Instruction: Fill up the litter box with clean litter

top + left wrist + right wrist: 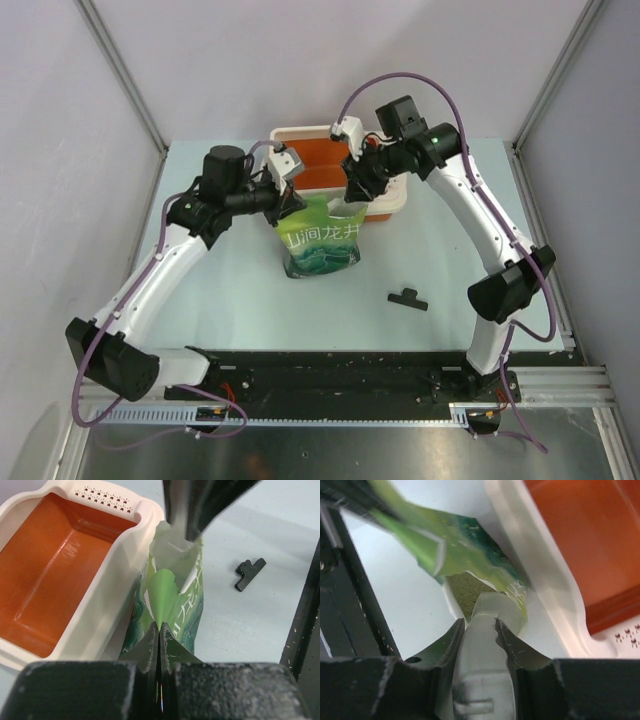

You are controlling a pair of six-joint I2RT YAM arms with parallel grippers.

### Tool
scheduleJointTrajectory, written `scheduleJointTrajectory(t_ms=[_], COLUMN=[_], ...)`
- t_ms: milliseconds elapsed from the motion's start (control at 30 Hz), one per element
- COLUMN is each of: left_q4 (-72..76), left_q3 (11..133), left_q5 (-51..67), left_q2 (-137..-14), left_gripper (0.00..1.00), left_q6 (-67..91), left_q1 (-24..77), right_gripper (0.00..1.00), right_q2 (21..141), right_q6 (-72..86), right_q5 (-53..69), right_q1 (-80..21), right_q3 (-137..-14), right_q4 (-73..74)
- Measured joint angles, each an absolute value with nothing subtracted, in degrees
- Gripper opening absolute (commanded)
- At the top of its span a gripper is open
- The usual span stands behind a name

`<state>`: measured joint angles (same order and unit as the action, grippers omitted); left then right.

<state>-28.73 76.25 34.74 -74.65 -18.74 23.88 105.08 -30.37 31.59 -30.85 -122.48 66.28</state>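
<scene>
Construction: left arm (150, 268) and right arm (490, 215), white links, black joint housings, purple cable (400, 77) loops. End effectors: left gripper (159, 630) and right gripper (479, 625), black jaws.

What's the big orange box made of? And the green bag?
The litter box looks like hard moulded plastic: smooth, glossy, with punched holes. The green pouch looks like thin printed plastic film, perhaps foil-lined: it creases and shines.

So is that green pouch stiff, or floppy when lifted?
Probably floppy: the green pouch creases where the left pincer and right pincer pinch its mouth. Likely bottom-heavy, since granules show inside. May sag or tip if released.
</scene>
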Motion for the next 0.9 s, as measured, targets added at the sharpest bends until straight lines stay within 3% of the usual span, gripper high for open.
scheduleJointTrajectory(t_ms=[300, 533, 767, 900], left_q4=[-28.0, -26.5, -22.6, -21.0], left_q3=[72.8, 70.8, 67.4, 66.7], left_q5=[30.7, 26.2, 22.2, 21.1], left_q2=[-70.3, -68.5, -66.3, -66.2], left_gripper=[0.00, 0.00, 0.00, 0.00], left_q6=[-16.0, -9.6, -5.3, -4.2], left_q1=[27.5, 30.0, 31.1, 31.6], right_gripper=[0.00, 0.00, 0.00, 0.00], right_q2=[104.8, 103.2, 99.5, 95.2], right_q6=[-7.2, 0.9, 8.0, 12.2], right_q5=[13.0, -2.7, -3.1, 3.4], right_q1=[-35.2, -40.9, -40.1, -36.1], right_q3=[-121.4, -109.5, -98.1, -89.6], right_q4=[60.5, 53.2, 43.7, 35.8])
